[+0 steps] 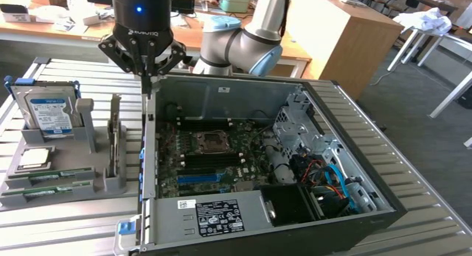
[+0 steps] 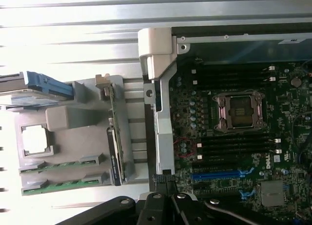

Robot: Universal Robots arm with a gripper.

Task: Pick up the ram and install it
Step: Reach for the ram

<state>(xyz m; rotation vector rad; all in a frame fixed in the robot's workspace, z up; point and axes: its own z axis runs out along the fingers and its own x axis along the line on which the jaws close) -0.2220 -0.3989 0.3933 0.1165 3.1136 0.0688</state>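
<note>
Hovering jaws shut, empty, above the case point(image 1: 221, 98); I am judging the ram point(image 1: 52, 176) light, brittle, best gripped by its edges

Silver-blue arm point(image 1: 247, 40), elbow bent, wrist vertical; black gripper point(image 1: 150, 85) pointing straight down, jaws closed (fingertips point(image 2: 162, 178) touching each other).

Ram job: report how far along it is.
Done: nothing; both ram sticks sit in the grey holder, and the motherboard's slots look empty. In hand: nothing; the gripper is shut, over the case's side wall. Left: picking up and installing.
</note>
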